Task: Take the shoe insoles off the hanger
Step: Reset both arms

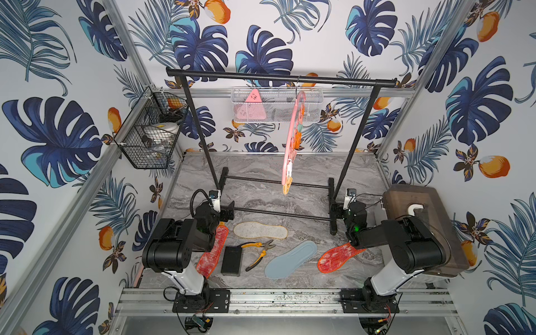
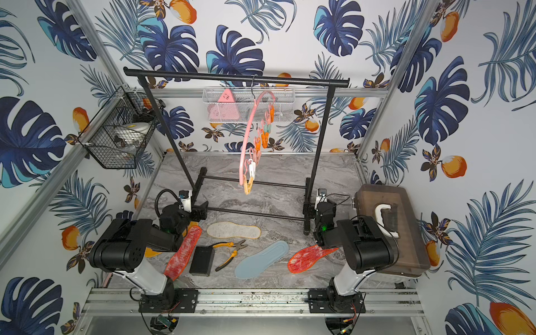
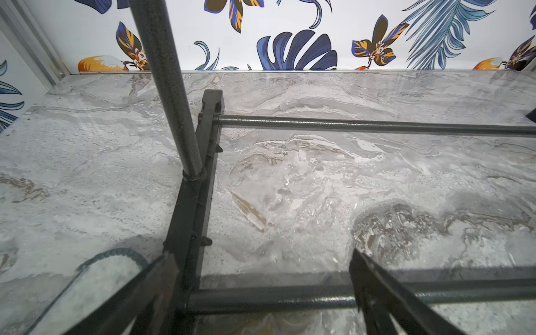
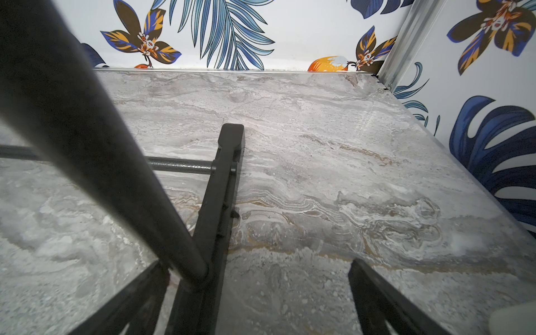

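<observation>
No legible text, labels or numbers on anything here.

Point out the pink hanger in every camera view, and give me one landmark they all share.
In a top view: the pink hanger hangs from the black rack, right of centre, seen almost edge-on.
In a top view: the pink hanger hangs near centre, its curve plainly showing.
Left wrist: not in it.
Right wrist: not in it.
Shared landmark: the black rack; its upright post shows in both wrist views.
</observation>
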Action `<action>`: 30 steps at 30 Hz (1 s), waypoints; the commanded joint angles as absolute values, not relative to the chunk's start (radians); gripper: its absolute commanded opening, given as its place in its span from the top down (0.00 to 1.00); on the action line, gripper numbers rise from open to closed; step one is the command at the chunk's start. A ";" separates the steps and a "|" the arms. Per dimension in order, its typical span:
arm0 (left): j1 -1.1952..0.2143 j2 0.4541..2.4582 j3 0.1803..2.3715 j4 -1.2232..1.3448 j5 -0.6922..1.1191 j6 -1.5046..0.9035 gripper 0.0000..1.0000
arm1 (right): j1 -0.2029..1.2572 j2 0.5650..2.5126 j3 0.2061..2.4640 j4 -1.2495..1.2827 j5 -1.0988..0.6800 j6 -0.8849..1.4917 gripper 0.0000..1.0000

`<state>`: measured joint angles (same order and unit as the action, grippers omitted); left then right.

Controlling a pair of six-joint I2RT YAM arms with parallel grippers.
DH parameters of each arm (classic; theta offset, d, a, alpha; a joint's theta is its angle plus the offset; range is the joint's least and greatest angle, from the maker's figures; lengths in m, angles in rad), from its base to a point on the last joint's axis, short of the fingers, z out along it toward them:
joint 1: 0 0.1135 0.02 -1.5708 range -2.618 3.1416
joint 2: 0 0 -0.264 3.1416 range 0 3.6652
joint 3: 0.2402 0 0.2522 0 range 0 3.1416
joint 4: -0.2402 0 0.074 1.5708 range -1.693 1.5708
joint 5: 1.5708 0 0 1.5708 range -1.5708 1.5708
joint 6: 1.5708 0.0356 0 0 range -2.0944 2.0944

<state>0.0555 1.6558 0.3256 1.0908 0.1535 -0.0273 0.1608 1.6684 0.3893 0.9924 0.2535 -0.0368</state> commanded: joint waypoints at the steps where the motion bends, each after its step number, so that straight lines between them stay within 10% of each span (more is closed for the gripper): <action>1: 0.054 1.650 0.321 1.112 0.121 -0.041 0.01 | 0.158 1.669 0.397 0.986 0.274 -0.028 0.00; 30: 0.032 1.652 0.352 1.060 0.115 -0.016 0.01 | 0.158 1.669 0.403 0.975 0.270 -0.025 0.00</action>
<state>0.0334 1.6547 0.3462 1.0477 0.1242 -0.0235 0.1596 1.6688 0.3973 0.9859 0.2531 -0.0360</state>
